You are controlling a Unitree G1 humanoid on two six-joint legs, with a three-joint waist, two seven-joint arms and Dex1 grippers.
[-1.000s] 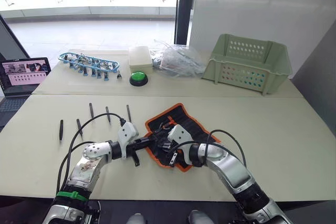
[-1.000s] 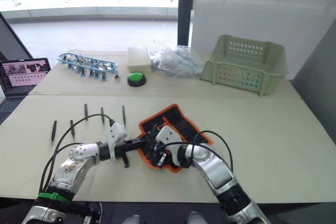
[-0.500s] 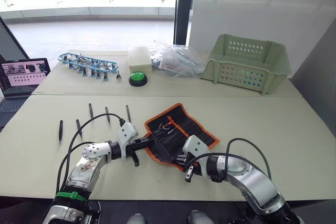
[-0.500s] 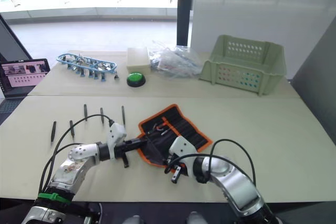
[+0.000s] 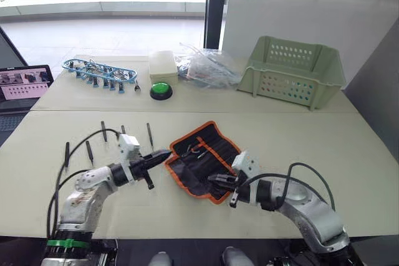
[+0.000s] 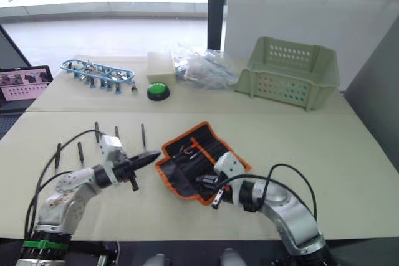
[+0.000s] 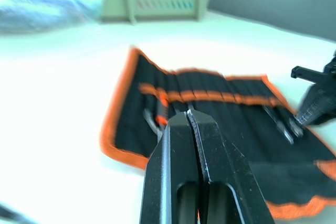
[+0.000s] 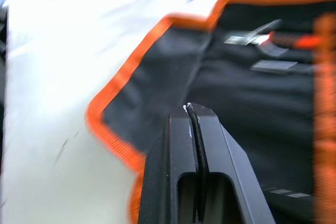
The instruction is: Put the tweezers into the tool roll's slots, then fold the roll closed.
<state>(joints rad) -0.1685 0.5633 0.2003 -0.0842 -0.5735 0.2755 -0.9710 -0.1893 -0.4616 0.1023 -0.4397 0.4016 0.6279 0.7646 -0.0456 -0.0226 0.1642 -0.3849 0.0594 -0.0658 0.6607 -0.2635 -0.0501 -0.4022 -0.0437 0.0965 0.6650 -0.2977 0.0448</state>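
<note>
The tool roll (image 5: pixel 206 163) lies open on the near table, black with orange trim, its slots (image 7: pixel 220 95) facing up and a few small tools tucked in near its far end. Several black tweezers (image 5: pixel 89 151) lie loose on the table to its left, one of them (image 5: pixel 149 135) closest to the roll. My left gripper (image 5: pixel 167 152) is shut and empty, with its tips at the roll's left edge. Over the roll's near part, my right gripper (image 5: pixel 211 179) is shut with nothing between its fingers.
On the far table stand a pale green basket (image 5: pixel 293 70) at the right, crumpled plastic bags (image 5: pixel 206 70), a white box (image 5: pixel 164 65), a green button (image 5: pixel 161 90) and a blue-framed tool rack (image 5: pixel 100 71). A laptop (image 5: pixel 22 82) sits at the far left.
The roll stayed spread open. My right gripper left the roll's middle, swung toward the near edge, then came back over its near part. My left arm rose a little.
</note>
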